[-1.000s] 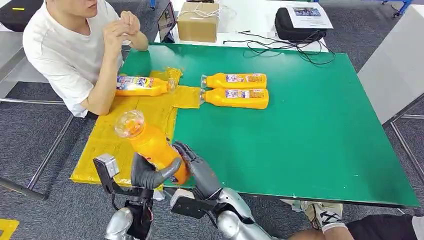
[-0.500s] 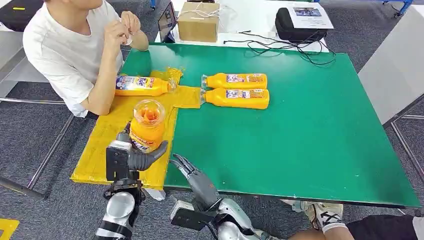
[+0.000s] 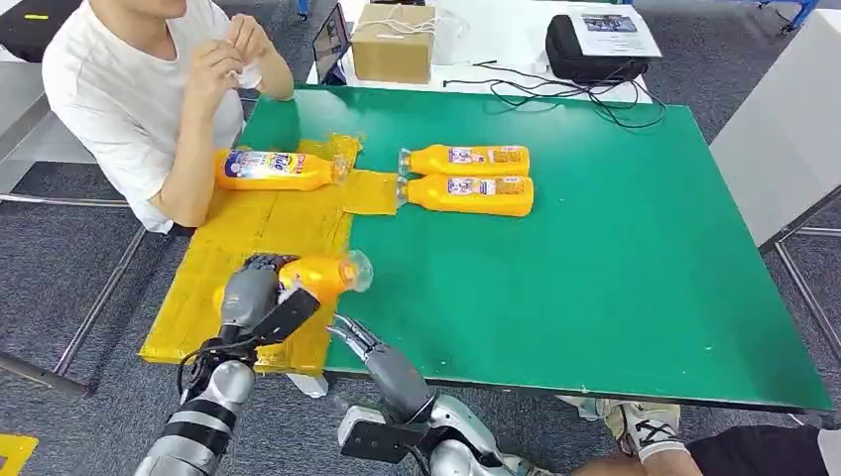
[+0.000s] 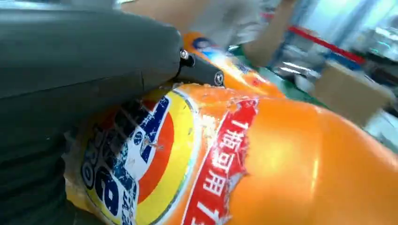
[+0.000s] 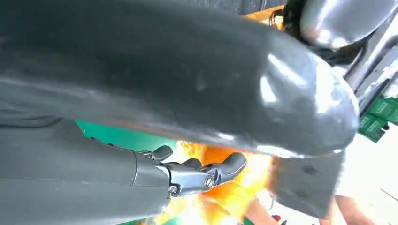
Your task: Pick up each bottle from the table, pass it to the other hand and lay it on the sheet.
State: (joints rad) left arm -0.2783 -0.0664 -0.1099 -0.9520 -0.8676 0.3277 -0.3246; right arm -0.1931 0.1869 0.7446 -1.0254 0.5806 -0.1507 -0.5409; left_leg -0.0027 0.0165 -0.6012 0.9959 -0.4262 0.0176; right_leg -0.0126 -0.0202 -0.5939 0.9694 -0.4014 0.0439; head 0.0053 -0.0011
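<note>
1. Green table (image 3: 615,258) carries a yellow sheet (image 3: 248,238) along its left side, with a person (image 3: 129,99) seated at the far left.
2. The left hand (image 3: 260,297) wraps its fingers around an orange bottle (image 3: 322,275), tilted on its side over the sheet's near right part.
3. The right hand (image 3: 369,352) hovers at the near edge, fingers spread, holding nothing.
4. One bottle on the sheet (image 3: 273,170) lies far left; two more bottles (image 3: 466,178) lie on the green surface.
</note>
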